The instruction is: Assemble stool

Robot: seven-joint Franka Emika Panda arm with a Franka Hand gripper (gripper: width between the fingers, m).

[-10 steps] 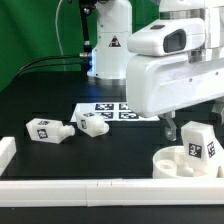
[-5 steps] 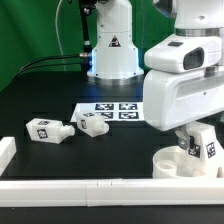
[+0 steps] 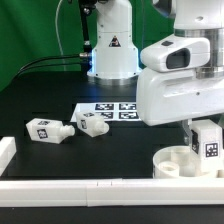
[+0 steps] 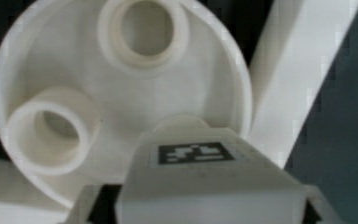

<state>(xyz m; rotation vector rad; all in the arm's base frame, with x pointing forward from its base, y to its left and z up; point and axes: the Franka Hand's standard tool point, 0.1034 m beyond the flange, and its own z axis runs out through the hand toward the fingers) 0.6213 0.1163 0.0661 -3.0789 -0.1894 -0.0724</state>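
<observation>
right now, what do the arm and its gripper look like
The arm is glossy white, with bulky rounded housings and a dark oval panel near its wrist. The gripper is a boxy white block with short dark grey jaws. The white base carries a black triangular sticker, and dark cables run off from it.

White glossy arm, grey oval panel, triangular warning sticker, possibly black cables
</observation>
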